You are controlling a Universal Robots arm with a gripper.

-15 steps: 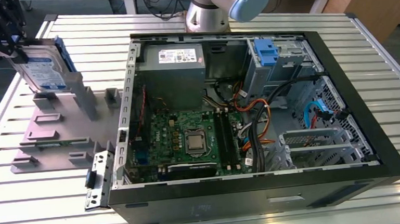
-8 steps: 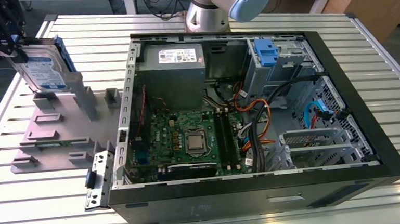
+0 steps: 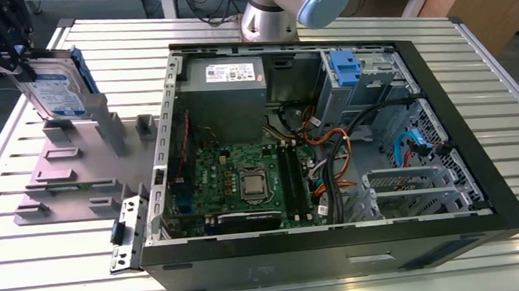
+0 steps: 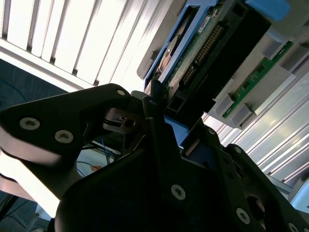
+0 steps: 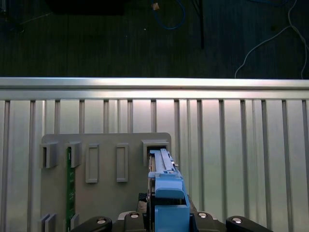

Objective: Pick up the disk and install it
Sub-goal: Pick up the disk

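Note:
The disk (image 3: 58,87) stands on edge at the far corner of the grey plastic stand (image 3: 72,177), on the exterior view's left; its white-and-blue label and a blue rail show. My gripper (image 3: 18,60) is at its upper left end, shut on it. In the second wrist view the black fingers (image 4: 145,104) close on the end of the disk (image 4: 193,53), whose connector edge shows. In the first wrist view the disk's blue rail (image 5: 165,188) runs out from my gripper (image 5: 166,220) toward a slot post of the stand (image 5: 104,145). Whether the disk rests in its slot or hangs just above it, I cannot tell.
An open computer case (image 3: 506,191) lies on the slatted aluminium table (image 3: 60,279), with a motherboard (image 3: 243,180), a power-supply box (image 3: 224,87) and a drive bay with a blue part (image 3: 345,69). A green circuit board (image 5: 69,183) stands in the stand. The table's edge (image 5: 154,83) runs close beyond the stand.

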